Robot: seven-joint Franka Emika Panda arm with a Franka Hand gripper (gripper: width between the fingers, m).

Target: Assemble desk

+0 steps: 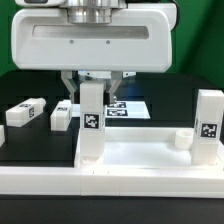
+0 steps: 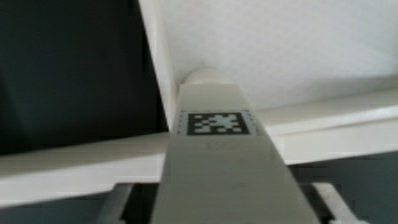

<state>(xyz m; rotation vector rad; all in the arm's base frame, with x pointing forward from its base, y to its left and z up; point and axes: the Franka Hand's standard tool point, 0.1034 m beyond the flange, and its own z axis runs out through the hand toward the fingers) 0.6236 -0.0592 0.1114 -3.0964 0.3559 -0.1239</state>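
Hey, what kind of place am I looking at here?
Probably a robotics lab bench: a black table against a green backdrop, a marker board lying flat, and a tagged white leg between the robot's fingers.

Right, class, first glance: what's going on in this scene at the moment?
The arm's fingers grip a leg and hold it upright on a corner of the tabletop. A second leg stands upright at the tabletop's edge on the exterior view's right. The other two legs lie loose on the black table, so the desk is partly built.
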